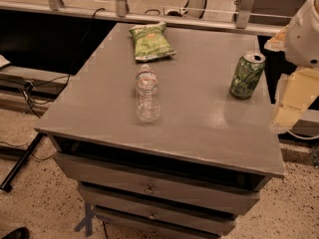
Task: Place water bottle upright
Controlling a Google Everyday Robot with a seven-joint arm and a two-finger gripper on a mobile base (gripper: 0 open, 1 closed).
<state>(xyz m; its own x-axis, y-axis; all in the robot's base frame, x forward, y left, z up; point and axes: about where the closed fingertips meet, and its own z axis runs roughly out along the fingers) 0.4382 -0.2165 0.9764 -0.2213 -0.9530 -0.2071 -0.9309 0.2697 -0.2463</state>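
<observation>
The water bottle (147, 94) is a small clear ribbed bottle. It lies on its side near the middle of the grey cabinet top (194, 128), with its white cap pointing toward the far edge. My gripper (290, 103) shows as cream-coloured parts under the white arm housing (305, 31) at the right edge of the view. It is beside the cabinet's right side, far from the bottle and holding nothing I can see.
A green soda can (246, 75) stands upright near the right edge of the top. A green chip bag (151, 41) lies at the back. Drawers (149, 188) are below the top. Cables (30, 91) and a metal rail (149, 18) are behind and to the left.
</observation>
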